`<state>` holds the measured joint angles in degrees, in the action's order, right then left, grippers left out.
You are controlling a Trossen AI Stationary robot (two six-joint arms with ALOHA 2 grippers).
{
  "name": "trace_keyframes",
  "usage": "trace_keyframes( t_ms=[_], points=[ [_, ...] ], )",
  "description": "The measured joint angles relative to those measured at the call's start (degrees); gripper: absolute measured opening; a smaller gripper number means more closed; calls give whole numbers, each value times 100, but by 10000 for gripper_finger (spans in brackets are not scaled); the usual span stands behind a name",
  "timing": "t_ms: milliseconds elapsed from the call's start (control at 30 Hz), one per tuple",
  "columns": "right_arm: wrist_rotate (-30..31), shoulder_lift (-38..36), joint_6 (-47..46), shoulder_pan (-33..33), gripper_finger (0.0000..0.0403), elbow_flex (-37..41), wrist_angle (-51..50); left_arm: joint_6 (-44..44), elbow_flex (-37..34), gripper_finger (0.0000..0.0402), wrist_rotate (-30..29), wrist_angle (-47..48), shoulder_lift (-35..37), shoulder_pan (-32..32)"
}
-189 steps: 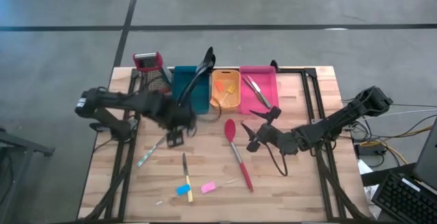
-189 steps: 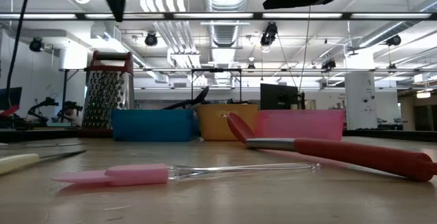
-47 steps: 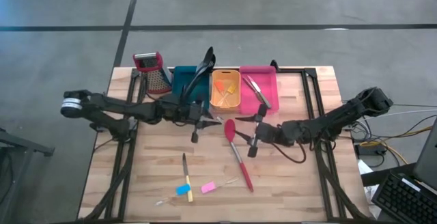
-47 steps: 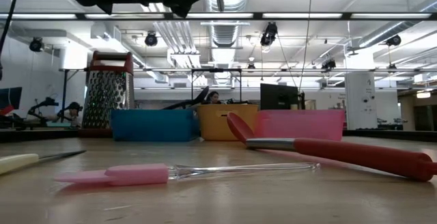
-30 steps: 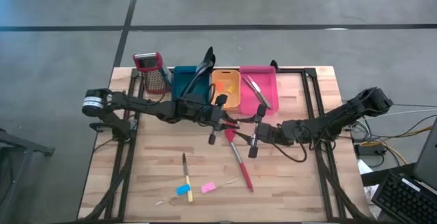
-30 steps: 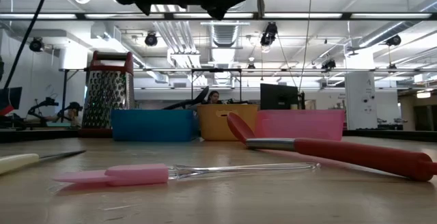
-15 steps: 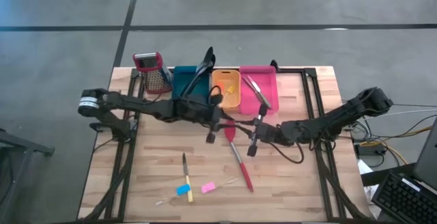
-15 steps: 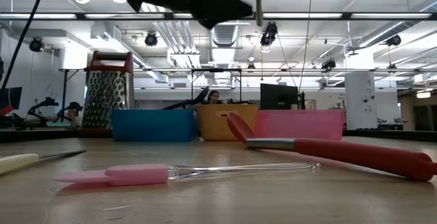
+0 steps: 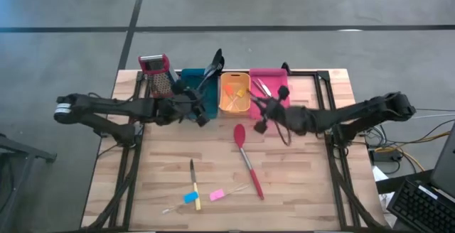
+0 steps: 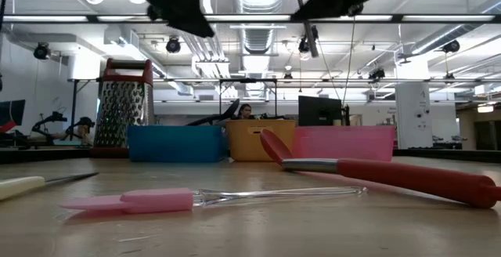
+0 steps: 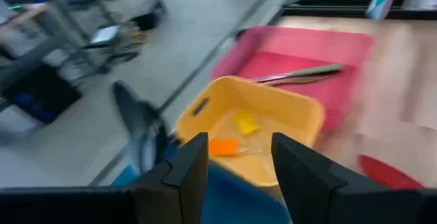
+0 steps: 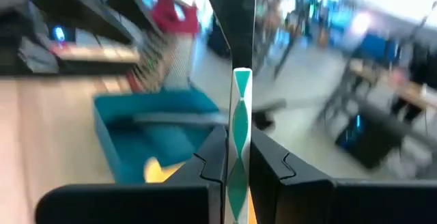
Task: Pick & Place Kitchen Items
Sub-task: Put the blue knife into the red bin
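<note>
- Your right gripper (image 12: 235, 162) clamps one green-white tool (image 12: 240, 125), three bins (image 9: 234, 94) just ahead.
- Your left gripper (image 11: 237, 162) stands apart, empty, over the teal bin (image 9: 190, 91).

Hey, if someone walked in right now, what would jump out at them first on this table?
Probably the long red spoon lying alone mid-table, and the row of teal bin, orange bin and pink bin at the back, with a grater beside them. Both arms reach inward: the right end effector is shut on a thin green-and-white utensil, and the left end effector is open near the teal bin.
</note>
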<state>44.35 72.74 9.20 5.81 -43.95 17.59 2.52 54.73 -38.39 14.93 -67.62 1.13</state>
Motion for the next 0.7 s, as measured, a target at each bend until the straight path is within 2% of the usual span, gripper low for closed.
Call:
trace_keyframes(
  t_ms=[67, 167, 300, 433, 500, 700],
  points=[
    [-392, -74, -497, -440, 24, -268, -928, 102, -260, 165, -235, -99, 212, -53],
    [-785, -92, -1210, -1120, 24, -669, -2341, 191, -633, 165, -273, -238, 496, -116],
    [-1399, 4, -1841, -1904, 24, -1186, -3600, 200, -1109, 165, -272, -449, 752, -134],
    [-2130, 231, -2107, -2471, 24, -1439, -4219, 129, -1489, 165, -278, -1015, 920, -134],
    [-2392, 363, -2198, -2658, 24, -1557, -4210, -31, -1562, 165, -277, -1154, 1005, -134],
    [-2555, 965, -2215, -2911, 24, -1763, -4671, 68, -1719, 165, -280, -1143, 1089, -134]
  ],
)
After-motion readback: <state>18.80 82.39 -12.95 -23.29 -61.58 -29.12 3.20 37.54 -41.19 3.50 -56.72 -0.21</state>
